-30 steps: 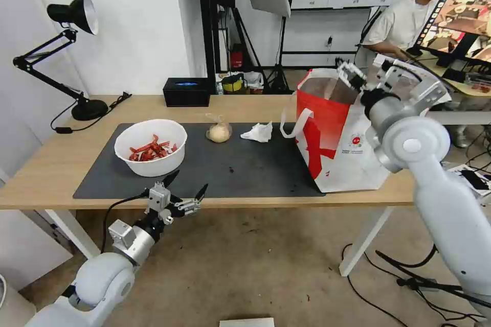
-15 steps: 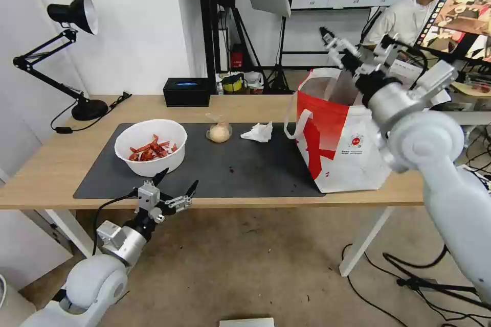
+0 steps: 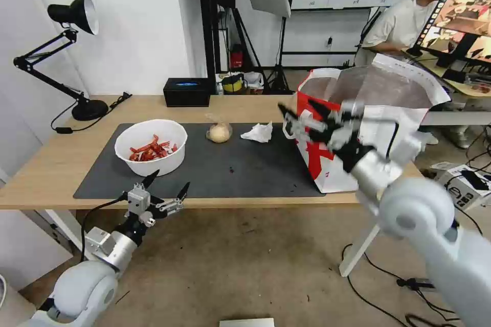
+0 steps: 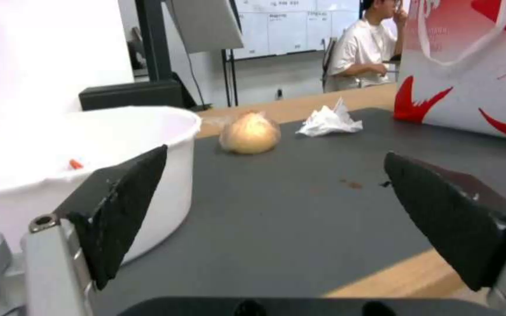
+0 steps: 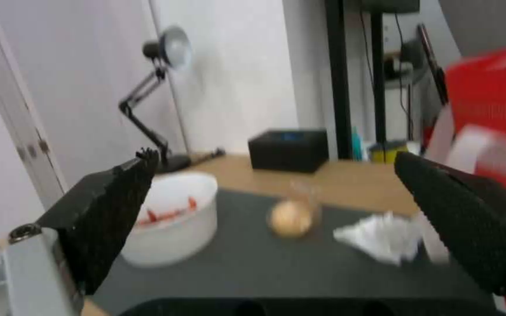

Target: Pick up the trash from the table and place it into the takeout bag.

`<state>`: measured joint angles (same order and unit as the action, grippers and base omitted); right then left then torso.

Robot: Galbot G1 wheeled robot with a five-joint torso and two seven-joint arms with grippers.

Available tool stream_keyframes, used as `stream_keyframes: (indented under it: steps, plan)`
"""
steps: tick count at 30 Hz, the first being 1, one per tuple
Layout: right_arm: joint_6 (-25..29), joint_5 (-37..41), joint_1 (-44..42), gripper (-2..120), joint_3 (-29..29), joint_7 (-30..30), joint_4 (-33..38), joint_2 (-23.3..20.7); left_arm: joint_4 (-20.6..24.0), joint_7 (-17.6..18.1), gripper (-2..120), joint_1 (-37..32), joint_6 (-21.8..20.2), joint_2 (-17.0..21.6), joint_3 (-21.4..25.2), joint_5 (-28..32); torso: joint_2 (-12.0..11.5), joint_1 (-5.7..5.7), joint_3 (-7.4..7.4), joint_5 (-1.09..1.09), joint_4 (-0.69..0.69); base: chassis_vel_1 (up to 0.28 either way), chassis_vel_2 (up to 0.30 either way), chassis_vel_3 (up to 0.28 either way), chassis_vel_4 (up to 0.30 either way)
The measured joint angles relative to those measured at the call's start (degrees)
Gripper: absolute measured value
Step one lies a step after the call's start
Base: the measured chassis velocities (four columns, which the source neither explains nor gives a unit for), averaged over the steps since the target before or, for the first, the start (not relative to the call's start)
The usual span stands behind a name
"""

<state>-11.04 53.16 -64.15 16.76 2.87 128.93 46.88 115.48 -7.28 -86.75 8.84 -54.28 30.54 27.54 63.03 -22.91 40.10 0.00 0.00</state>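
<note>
A white bowl (image 3: 151, 145) with red chili scraps sits on the left of the dark mat (image 3: 245, 168). A small baggie with a beige lump (image 3: 219, 132) and a crumpled napkin (image 3: 258, 133) lie mid-mat. The red-and-white takeout bag (image 3: 378, 87) stands open at the table's right end. My right gripper (image 3: 296, 107) hovers open and empty in front of the bag, right of the napkin. My left gripper (image 3: 170, 180) is open and empty at the table's front edge, just before the bowl. The left wrist view shows the bowl (image 4: 59, 162), baggie (image 4: 250, 133) and napkin (image 4: 329, 123).
A black desk lamp (image 3: 71, 15) stands at the table's (image 3: 61, 158) far left. A black box (image 3: 186, 92) sits at its back edge. A seated person and a monitor are behind the bag. Cables lie on the floor by the right table leg.
My right arm swung from above the bag's opening down and left, to in front of the bag. My left gripper drew back along the front edge. The bag's top is now in clear view.
</note>
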Motion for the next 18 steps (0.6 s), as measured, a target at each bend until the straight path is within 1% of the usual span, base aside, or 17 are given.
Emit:
stream_keyframes:
  steps: [1, 3, 4, 8, 15, 18]
  plan:
    - [0.0, 0.0, 0.0, 100, 0.0, 0.0, 0.0, 0.0, 0.0, 0.0, 100, 0.0, 0.0, 0.0, 0.0, 0.0, 0.0, 0.00, 0.00, 0.00, 0.00, 0.000, 0.000, 0.000, 0.000]
    - [0.9, -4.6, -4.3, 100, 0.0, -0.3, 0.2, 1.0, 0.1, -0.4, 100, -1.0, 0.6, -0.9, 0.4, -0.8, 0.0, 0.00, 0.00, 0.00, 0.00, 0.000, 0.000, 0.000, 0.000]
    - [0.9, -4.6, -4.3, 100, 0.0, -0.3, 0.2, 1.0, 0.1, -0.4, 100, -1.0, 0.6, -0.9, 0.4, -0.8, 0.0, 0.00, 0.00, 0.00, 0.00, 0.000, 0.000, 0.000, 0.000]
    - [2.2, -11.9, -11.8, 100, -0.2, 0.1, -0.7, 3.3, 0.4, -1.3, 100, -2.5, 0.9, -2.2, 0.9, -1.8, 0.0, 0.00, 0.01, 0.00, 0.00, 0.000, 0.000, 0.000, 0.000]
    - [4.5, -16.6, -17.5, 100, -0.2, 0.4, -2.7, 4.7, 0.6, -1.3, 100, -4.1, 0.9, -3.3, 1.6, -2.3, 0.0, 0.00, 0.01, 0.00, 0.00, 0.000, 0.000, 0.000, 0.000]
    - [6.2, -18.8, -20.8, 100, -0.3, 0.7, -3.8, 5.8, 0.2, -0.4, 100, -5.7, 1.1, -4.6, 1.8, -4.0, 0.0, 0.00, 0.01, 0.00, 0.00, 0.000, 0.000, 0.000, 0.000]
